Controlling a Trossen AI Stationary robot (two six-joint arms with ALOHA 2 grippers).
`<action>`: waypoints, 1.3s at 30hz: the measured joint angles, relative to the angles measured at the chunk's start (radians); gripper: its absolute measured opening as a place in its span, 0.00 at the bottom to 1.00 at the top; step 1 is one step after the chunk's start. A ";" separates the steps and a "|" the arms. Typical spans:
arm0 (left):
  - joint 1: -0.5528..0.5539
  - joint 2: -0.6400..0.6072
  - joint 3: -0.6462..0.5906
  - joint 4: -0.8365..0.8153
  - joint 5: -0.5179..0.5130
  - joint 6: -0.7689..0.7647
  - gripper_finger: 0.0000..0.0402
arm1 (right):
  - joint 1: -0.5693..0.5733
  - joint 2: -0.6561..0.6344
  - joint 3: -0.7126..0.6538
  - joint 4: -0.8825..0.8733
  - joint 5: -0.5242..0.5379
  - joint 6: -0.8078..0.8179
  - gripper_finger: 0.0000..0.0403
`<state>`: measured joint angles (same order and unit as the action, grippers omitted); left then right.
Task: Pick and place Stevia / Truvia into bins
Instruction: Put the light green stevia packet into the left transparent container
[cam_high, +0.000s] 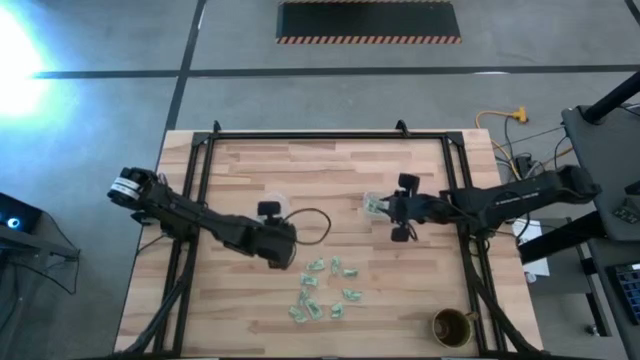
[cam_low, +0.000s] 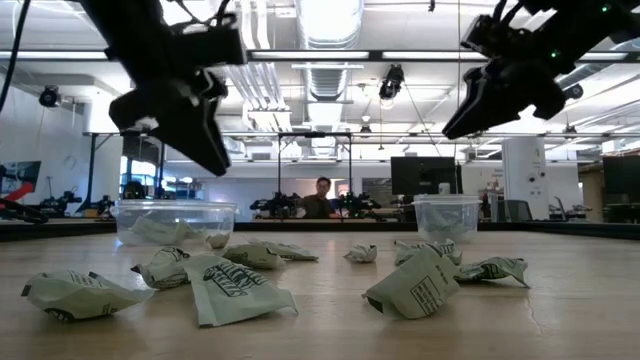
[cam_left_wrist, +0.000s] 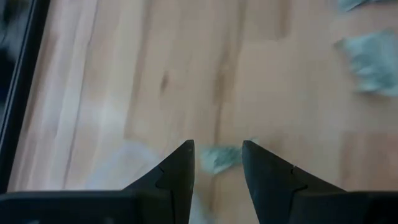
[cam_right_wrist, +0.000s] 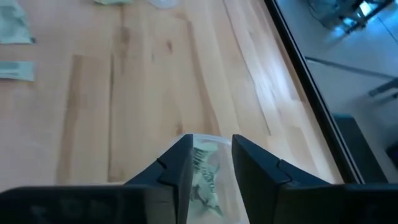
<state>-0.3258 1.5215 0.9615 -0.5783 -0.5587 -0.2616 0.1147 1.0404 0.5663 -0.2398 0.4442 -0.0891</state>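
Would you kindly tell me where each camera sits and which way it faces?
High: overhead, straight down; both arms, table.
Low: tabletop level, facing the room; arms overhead, packets in front.
Left wrist: over the left claw, down at wood and a packet.
Right wrist: over the right claw, down into a bin.
High and low share both bins.

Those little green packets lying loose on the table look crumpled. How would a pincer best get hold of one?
Judging from the low view, the crumpled packet stands up in a raised fold. I'd come straight down from above and pinch across that ridge, since the packet's flat edges hug the table and give the fingers little to catch.
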 joint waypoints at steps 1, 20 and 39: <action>-0.005 0.000 0.000 0.029 0.006 0.034 0.29 | 0.008 -0.001 0.000 0.001 0.000 0.000 0.24; -0.020 0.147 0.057 0.068 0.088 0.534 0.29 | 0.040 0.002 -0.007 0.014 -0.011 0.011 0.21; 0.111 0.221 0.098 -0.032 0.254 0.529 0.29 | 0.040 0.002 -0.011 0.014 -0.035 0.011 0.18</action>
<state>-0.2150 1.7420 1.0595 -0.6102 -0.3042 0.2672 0.1551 1.0428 0.5549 -0.2256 0.4095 -0.0786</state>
